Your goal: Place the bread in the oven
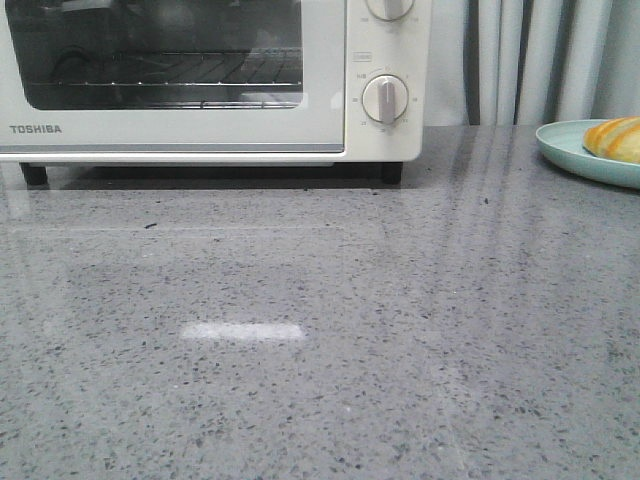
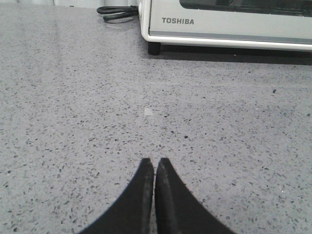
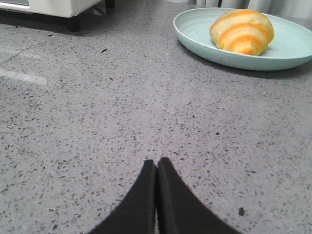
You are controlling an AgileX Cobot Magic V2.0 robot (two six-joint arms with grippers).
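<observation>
Grey speckled stone countertop [image 1: 300,380] filling nearly everything, glossy enough to catch a bright rectangular glare patch [image 1: 243,331] near the middle. Pale grey-white curtains [image 1: 540,60] hanging in folds at the back right. Black power cord [image 2: 117,12] coiled at the far edge.

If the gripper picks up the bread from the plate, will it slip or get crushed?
The bread looks glossy and rounded, so it may slip between closing fingers. It seems light and probably soft; a hard squeeze could dent it. Lying loose on the shallow plate, it may slide when nudged.
</observation>
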